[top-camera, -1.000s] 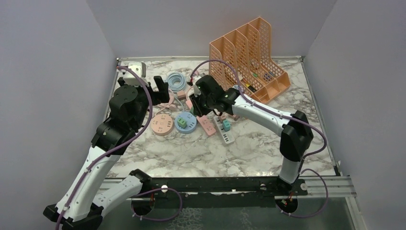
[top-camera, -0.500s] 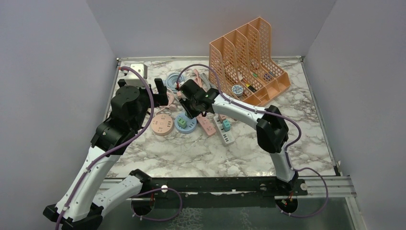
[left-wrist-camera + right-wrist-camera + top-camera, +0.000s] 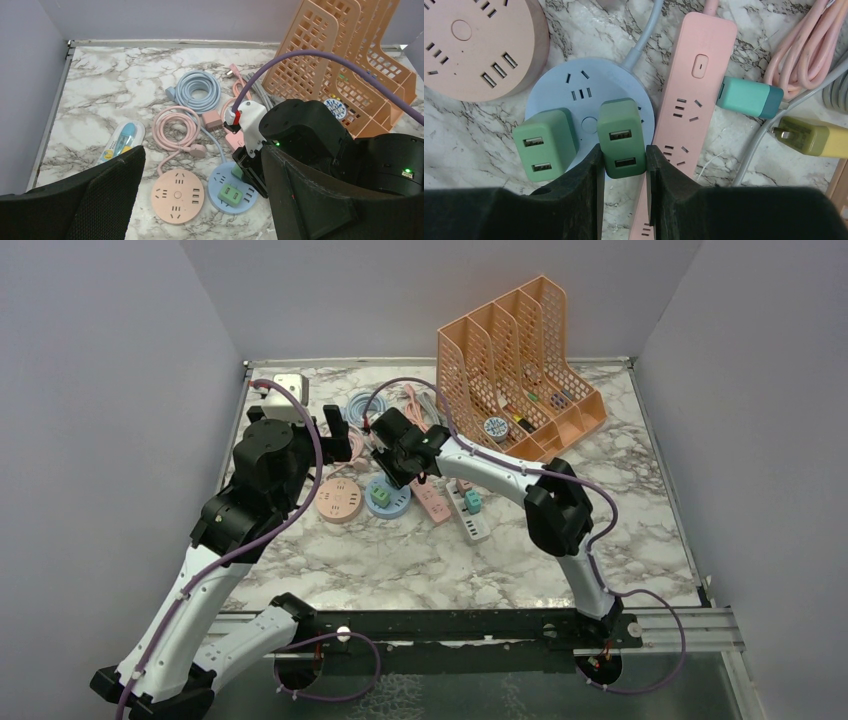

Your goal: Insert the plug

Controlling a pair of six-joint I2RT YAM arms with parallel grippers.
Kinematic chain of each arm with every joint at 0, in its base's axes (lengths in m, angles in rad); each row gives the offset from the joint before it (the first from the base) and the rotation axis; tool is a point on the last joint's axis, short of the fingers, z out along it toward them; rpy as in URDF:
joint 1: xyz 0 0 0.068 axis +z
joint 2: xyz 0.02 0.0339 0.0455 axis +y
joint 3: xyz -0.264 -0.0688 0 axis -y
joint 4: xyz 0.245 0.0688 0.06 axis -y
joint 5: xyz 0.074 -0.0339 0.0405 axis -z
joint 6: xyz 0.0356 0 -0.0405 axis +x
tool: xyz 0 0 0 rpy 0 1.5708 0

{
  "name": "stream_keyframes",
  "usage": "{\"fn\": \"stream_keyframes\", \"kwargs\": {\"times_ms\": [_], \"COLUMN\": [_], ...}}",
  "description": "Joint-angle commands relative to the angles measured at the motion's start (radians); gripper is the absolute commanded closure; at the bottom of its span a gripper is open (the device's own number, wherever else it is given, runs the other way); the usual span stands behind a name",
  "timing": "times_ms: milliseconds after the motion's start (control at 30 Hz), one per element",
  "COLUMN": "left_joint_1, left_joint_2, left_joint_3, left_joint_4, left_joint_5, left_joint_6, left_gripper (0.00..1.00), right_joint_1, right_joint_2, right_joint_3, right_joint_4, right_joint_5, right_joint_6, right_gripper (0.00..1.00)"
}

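Clamps the dark green USB charger plug (image 3: 621,131) in the right gripper (image 3: 623,150) over the round blue power strip (image 3: 553,90), just beside a lighter green charger (image 3: 545,145) on that strip, with the left gripper (image 3: 200,167) spread wide near it.

An orange rack (image 3: 520,365) stands at the table's (image 3: 450,560) far right. A blue cable (image 3: 200,76) lies coiled beside a pink cable (image 3: 176,111).

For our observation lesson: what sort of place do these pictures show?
Most likely a robotics lab test cell: a left arm and right arm are bolted to a rail at a marble-patterned table. Plain walls box it in, with a round blue power strip and orange file rack set out.
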Motion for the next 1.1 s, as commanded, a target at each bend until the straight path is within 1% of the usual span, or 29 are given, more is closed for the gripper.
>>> {"fn": "stream_keyframes", "kwargs": {"times_ms": [0, 200, 333, 467, 667, 800, 1067], "left_joint_1": [-0.003, -0.003, -0.003, -0.003, -0.003, -0.004, -0.003], "left_joint_2": [-0.004, -0.008, -0.010, -0.016, -0.019, -0.017, -0.017], "left_joint_3": [-0.007, -0.010, -0.016, -0.021, -0.034, -0.034, -0.037], "left_joint_4": [0.004, 0.004, 0.003, 0.002, 0.000, -0.002, -0.007], "left_joint_5": [-0.018, -0.019, -0.018, -0.018, -0.011, -0.012, -0.014], "left_joint_6": [0.002, 0.007, 0.007, 0.005, -0.004, -0.003, -0.006], "left_gripper": [0.12, 0.12, 0.12, 0.12, 0.12, 0.12, 0.11], "right_joint_1": [0.004, 0.002, 0.002, 0.002, 0.002, 0.002, 0.002], "right_joint_2": [0.045, 0.062, 0.132, 0.190, 0.239, 0.306, 0.385], "right_joint_3": [-0.001, -0.008, 0.036, 0.038, 0.008, 0.022, -0.034], "right_joint_4": [-0.053, -0.090, -0.162, -0.204, -0.205, -0.246, -0.236], "right_joint_5": [-0.044, -0.084, -0.052, -0.056, -0.066, -0.044, -0.065], "right_joint_6": [-0.026, -0.080, -0.089, -0.084, -0.073, -0.069, -0.059], "right_gripper": [0.99, 0.99, 0.99, 0.99, 0.99, 0.99, 0.99]}}
